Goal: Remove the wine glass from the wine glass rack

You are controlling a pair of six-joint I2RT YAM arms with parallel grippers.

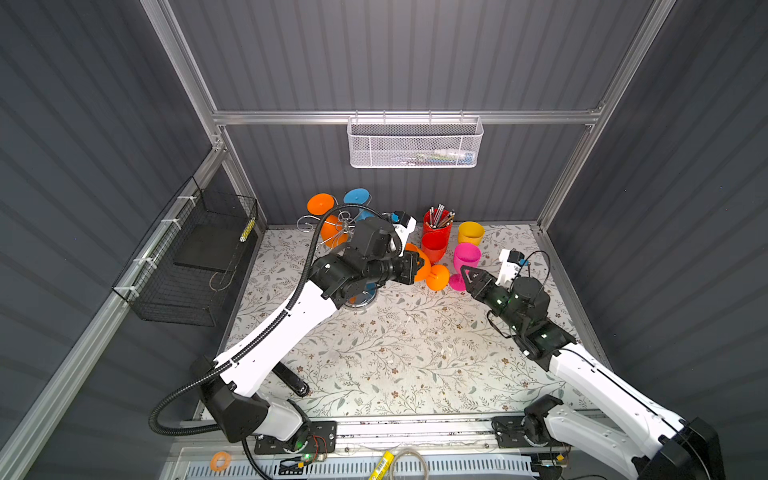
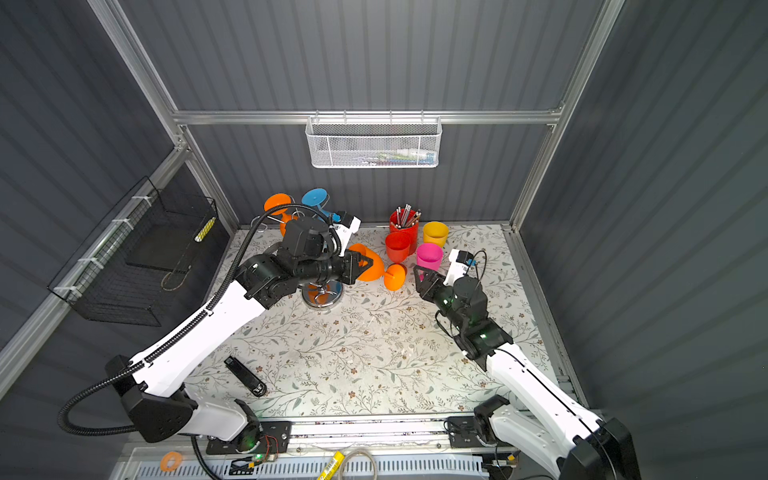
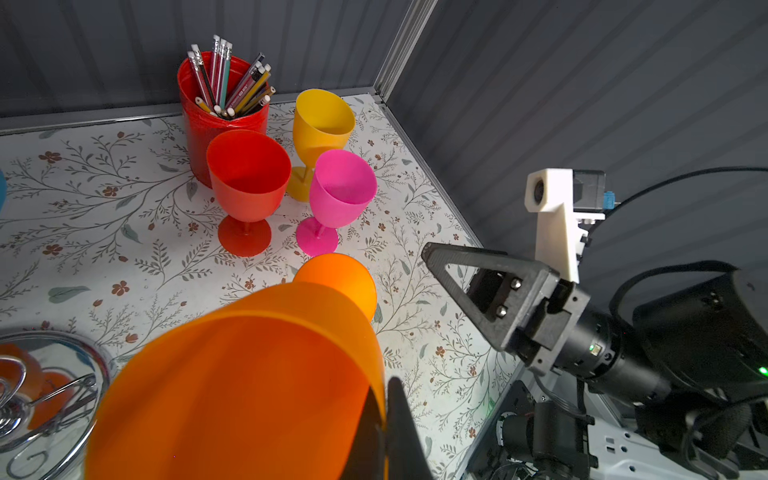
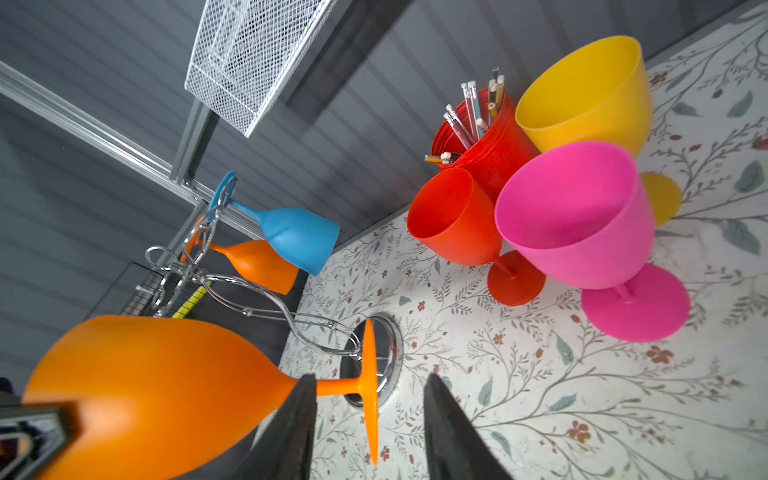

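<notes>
Glass count: six in all. One orange wine glass (image 4: 158, 386) is off the rack and lies sideways in the air, with the left hand (image 2: 360, 266) clenched on the wall of its bowl at the rim, one finger inside and one outside. Its stem and foot point away from that hand, toward the right hand (image 1: 469, 277). The right hand is released: its fingers stand apart with the foot of the glass in the gap just ahead of the tips. Whether either finger touches the stem I cannot tell. One wine glass rack (image 2: 332, 299) stands on the counter (image 1: 395, 353) under the left wrist, behind the left hand. Two glasses hang bowl-down from the rack's top arms, one blue (image 4: 299, 239) and one orange (image 4: 262, 264). Three glasses stand upright on the counter just beyond both hands' fingertips: red (image 3: 247, 174), yellow (image 3: 322, 120) and pink (image 3: 340, 187), clustered against one red pencil cup (image 3: 195, 124). One white mesh basket (image 1: 415, 145) hangs on the back wall.
</notes>
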